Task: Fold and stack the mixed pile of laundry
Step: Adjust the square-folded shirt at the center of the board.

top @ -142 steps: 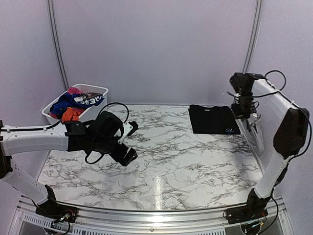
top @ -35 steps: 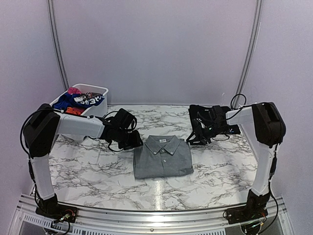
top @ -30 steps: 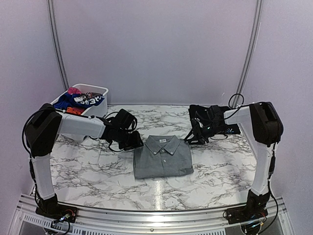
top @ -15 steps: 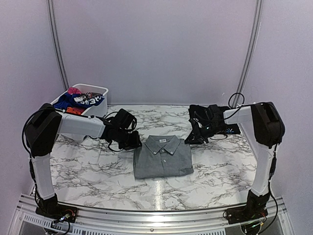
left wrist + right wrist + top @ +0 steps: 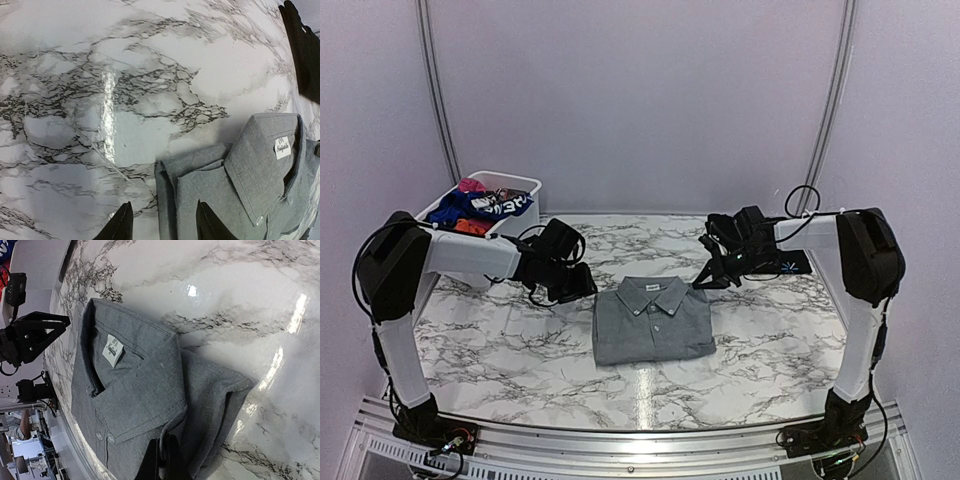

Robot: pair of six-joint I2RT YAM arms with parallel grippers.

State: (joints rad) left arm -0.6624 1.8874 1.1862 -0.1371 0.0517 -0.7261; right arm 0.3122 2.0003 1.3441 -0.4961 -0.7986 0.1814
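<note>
A grey collared shirt (image 5: 652, 320) with a white neck label (image 5: 113, 351) lies folded in the middle of the table. My right gripper (image 5: 165, 460) is at its upper right corner (image 5: 704, 281), shut, with a thin fold of the grey cloth pinched between the fingers. My left gripper (image 5: 162, 227) stands open over the shirt's upper left edge (image 5: 586, 292); one finger is above the marble, the other above the cloth (image 5: 240, 190). The rest of the mixed laundry pile (image 5: 475, 207), blue, orange-red and pink, sits in the basket. A folded black garment (image 5: 790, 260) lies at the back right.
The white plastic basket (image 5: 512, 178) stands at the back left corner. My right arm crosses over most of the black garment, whose edge also shows in the left wrist view (image 5: 305, 50). Marble table surface (image 5: 760, 340) surrounds the shirt.
The right jaws have shut on the shirt's corner. My left gripper has drawn back a little to the left. The shirt lies where it was.
</note>
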